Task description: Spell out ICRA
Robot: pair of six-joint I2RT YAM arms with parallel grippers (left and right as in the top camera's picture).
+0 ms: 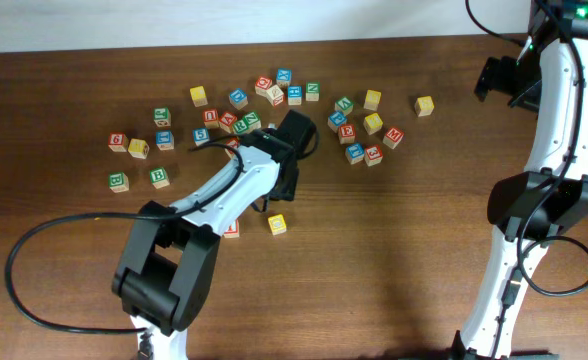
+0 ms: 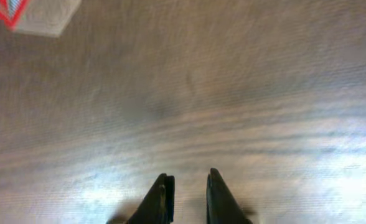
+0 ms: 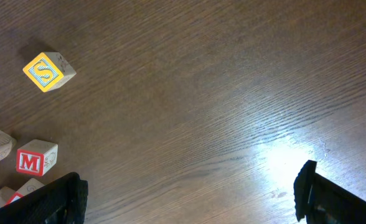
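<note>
A red-faced cube (image 1: 231,229), seemingly the I, lies at the front, half under my left arm. A yellow cube (image 1: 277,224), seemingly the C, sits to its right with a gap between them. The R and A are somewhere in the scatter of letter cubes (image 1: 274,95) at the back, too small to pick out. My left gripper (image 1: 296,130) (image 2: 190,177) hovers just below that scatter, jaws narrowly apart over bare wood, holding nothing. A red-edged cube (image 2: 40,12) shows ahead of it, to the left. My right gripper (image 1: 499,78) (image 3: 189,193) stands wide open and empty at the far right.
A second cluster of cubes (image 1: 364,130) lies right of centre, with a lone yellow S cube (image 1: 424,105) (image 3: 48,71) and a red M cube (image 3: 35,158) on the side nearest my right gripper. Several more cubes (image 1: 139,148) lie at the left. A black cable (image 1: 34,250) loops by the left arm's base.
</note>
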